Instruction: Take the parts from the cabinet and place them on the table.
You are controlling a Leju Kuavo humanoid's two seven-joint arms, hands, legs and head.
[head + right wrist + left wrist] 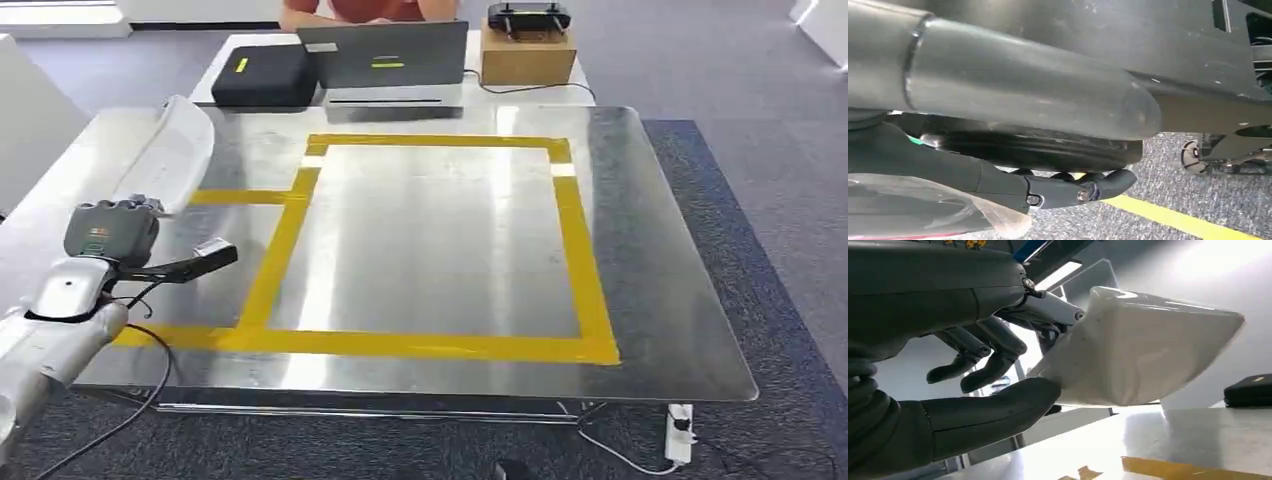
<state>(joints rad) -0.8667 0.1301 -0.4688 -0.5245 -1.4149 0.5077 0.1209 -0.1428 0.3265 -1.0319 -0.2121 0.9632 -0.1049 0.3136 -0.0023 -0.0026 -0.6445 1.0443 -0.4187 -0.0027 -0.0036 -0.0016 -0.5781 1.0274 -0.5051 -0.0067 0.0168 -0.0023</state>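
White plastic part (170, 150) pinched by the left hand (112, 228) over the steel table (440, 250); right hand's (1013, 100) grip unclear.

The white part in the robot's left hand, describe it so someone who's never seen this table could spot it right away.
Start at the metal table with its yellow tape square. At its left edge the left hand holds the white part up over the surface. It is a pale, smooth, curved shell, unlike the dark case and laptop behind.

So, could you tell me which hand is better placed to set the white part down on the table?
The left hand: it already holds the white part over the table's left edge.
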